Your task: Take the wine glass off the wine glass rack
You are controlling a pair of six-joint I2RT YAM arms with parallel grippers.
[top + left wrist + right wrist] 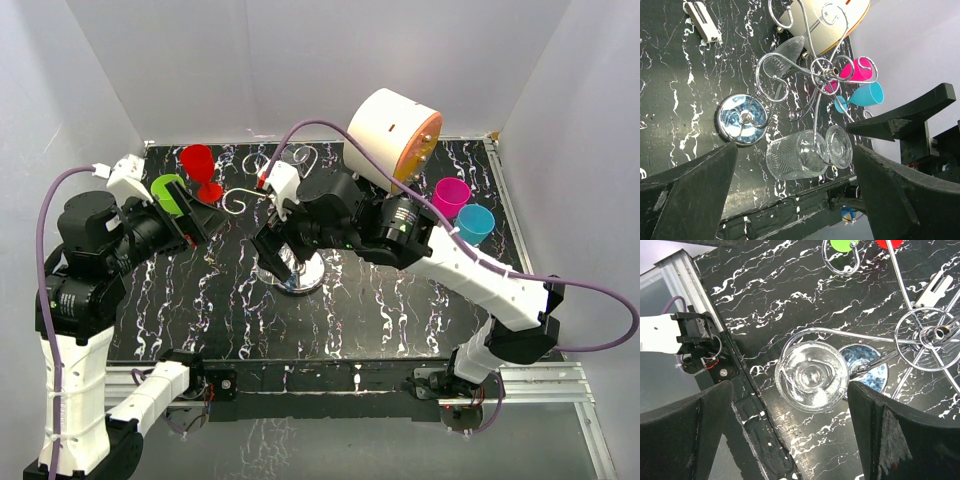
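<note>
so both end effectors are wide open, nothing held in either. The left end effector (795,147) sees the glass (796,159) side-on: it sits dead ahead, framed between the two fingers, with the bowl nearer one finger and the foot (839,146) nearer the other. The right end effector (790,384) looks straight onto that foot from the other end. The foot is centred between its fingers too, and the shiny base (867,371) of the rack (935,332) is just beyond. The glass hangs by its foot in one of the rack's wire loops (I can't tell from these views whether either pair of fingers is level with it or short of it)

Handling guess: it's thin clear glass, so light and stiff but slick and very breakable, with no give before it cracks. I'd take it round the bowl, at the wide ribbed bit, with a gentle squeeze, and leave the stem alone. It probably has to slide sideways out of the loop, not get yanked, since the wire rack looks light enough to tip or drag across the desk (670,75)
</note>
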